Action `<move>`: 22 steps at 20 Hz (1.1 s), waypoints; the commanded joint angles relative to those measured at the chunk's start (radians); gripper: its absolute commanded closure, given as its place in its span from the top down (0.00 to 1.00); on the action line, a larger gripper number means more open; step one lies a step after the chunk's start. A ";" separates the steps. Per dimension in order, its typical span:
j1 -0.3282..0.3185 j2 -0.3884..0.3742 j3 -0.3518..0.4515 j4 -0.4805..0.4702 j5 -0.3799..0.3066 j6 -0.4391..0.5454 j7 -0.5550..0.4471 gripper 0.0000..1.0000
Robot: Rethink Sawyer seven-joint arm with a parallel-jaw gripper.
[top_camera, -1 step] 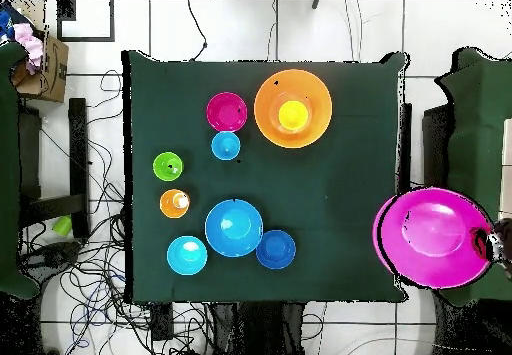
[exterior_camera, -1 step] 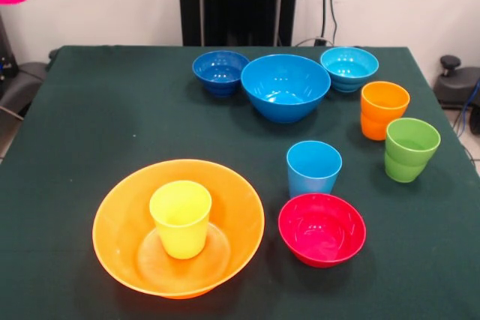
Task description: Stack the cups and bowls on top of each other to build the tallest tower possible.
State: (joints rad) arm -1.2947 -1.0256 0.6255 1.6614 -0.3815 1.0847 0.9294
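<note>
Setting the large pink bowl (top_camera, -1 step: 432, 237), now off the bench's (exterior_camera, -1 step: 112, 110) right edge in the overhead view, squarely onto the yellow cup (exterior_camera, -1 step: 180, 217) standing in the large orange bowl (exterior_camera, -1 step: 120, 219) at lower left of the front view needs centring; the claw is closed on the bowl's rim.

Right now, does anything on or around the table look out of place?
Yes: the large pink bowl is not on the table. It hangs past the table's edge, and only its rim shows in the front view's top corner. What holds it is the claw. The yellow cup stands upright inside the large orange bowl.
</note>
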 commanded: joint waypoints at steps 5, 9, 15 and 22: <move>0.136 -0.126 -0.077 0.239 0.076 -0.090 0.213 0.00; 0.183 -0.116 -0.108 0.274 0.072 -0.155 0.268 0.00; 0.265 -0.073 -0.168 0.331 0.012 -0.303 0.369 0.00; 0.343 -0.017 -0.239 0.386 -0.021 -0.449 0.459 0.00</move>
State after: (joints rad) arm -1.0245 -1.1277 0.4735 1.9174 -0.3242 0.7472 1.1633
